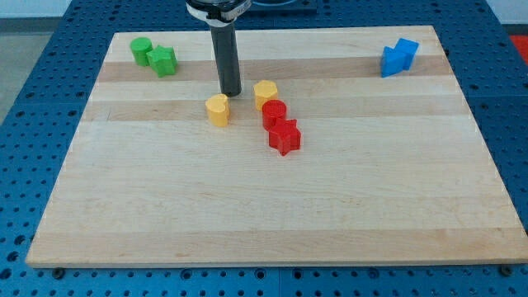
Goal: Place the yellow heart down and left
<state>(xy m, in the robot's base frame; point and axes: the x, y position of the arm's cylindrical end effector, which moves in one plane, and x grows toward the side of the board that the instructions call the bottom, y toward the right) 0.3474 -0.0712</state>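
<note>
The yellow heart (218, 109) lies on the wooden board (264, 214), a little left of centre in the upper half. My tip (230, 92) stands just above and to the right of the heart, close to it; I cannot tell whether they touch. A second yellow block, a hexagon (265, 93), sits to the right of the tip.
A red cylinder (274, 113) and a red star (285, 136) sit just below the yellow hexagon. A green cylinder (142, 51) and a green star (163, 60) are at the top left. Two blue blocks (398, 57) are at the top right.
</note>
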